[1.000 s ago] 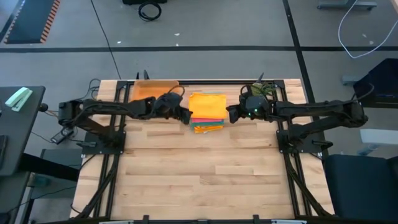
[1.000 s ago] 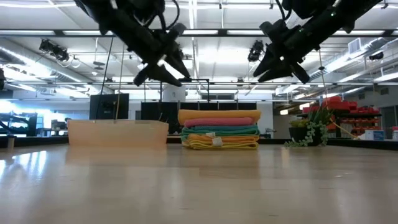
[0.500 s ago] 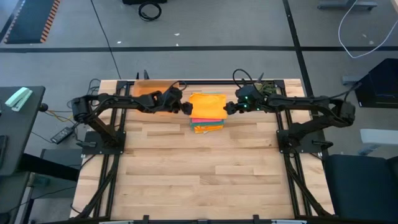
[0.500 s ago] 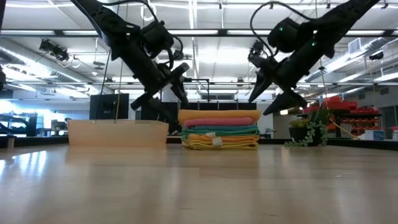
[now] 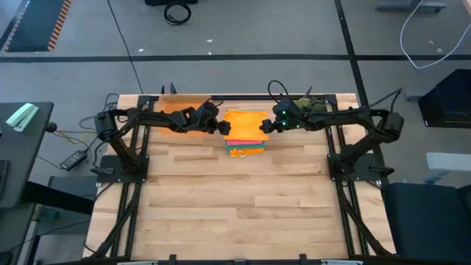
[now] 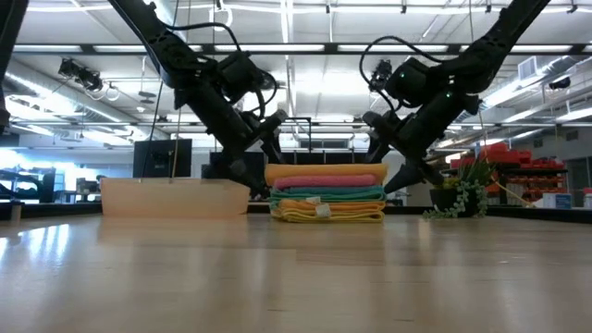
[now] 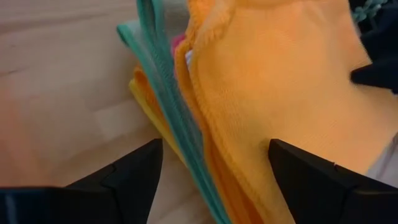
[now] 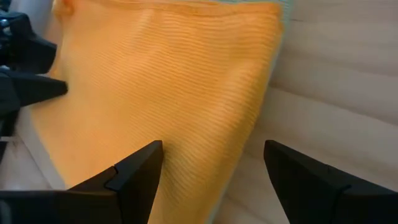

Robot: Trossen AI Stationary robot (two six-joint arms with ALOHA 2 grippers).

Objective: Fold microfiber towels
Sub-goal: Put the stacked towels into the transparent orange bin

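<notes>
A stack of folded microfiber towels (image 5: 245,134) lies near the table's far edge, with an orange one on top and pink, teal and yellow layers below (image 6: 326,194). A white tag (image 6: 322,211) shows on a lower towel. My left gripper (image 5: 224,128) stands open at the stack's left side, its fingers on either side of the top towels' edge (image 7: 199,93). My right gripper (image 5: 266,126) stands open at the stack's right side, above the orange towel's right edge (image 8: 261,81). Both slant downward toward the stack.
A translucent orange tray (image 5: 179,107) stands left of the stack, just behind my left arm (image 6: 174,196). A small green plant (image 5: 314,105) stands at the far right corner. The wide near part of the wooden table (image 5: 235,206) lies bare.
Both grippers have come down and moved toward the table's far edge. Each has rolled a little at the wrist. The stack has not moved.
</notes>
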